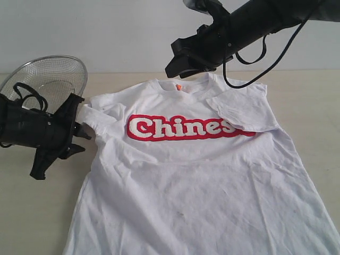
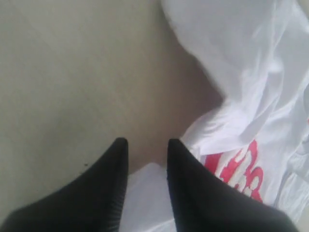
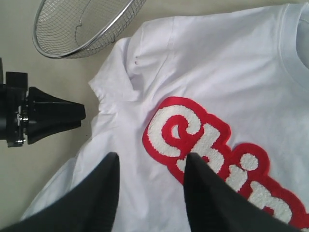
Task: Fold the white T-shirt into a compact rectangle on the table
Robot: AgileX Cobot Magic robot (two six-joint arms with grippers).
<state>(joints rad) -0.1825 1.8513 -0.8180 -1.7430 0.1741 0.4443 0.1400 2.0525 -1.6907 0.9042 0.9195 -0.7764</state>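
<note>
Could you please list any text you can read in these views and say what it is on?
"Chines": white letters outlined in red across the chest of the white T-shirt; the folded sleeve covers its end.
Orange neck tag: too small to read.

Hem of white T-shirt (image 1: 202,186) off-frame

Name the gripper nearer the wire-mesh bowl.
Left. The left gripper is beside the wire-mesh bowl, at a sleeve of the white T-shirt; the right gripper is raised over its collar.
</note>
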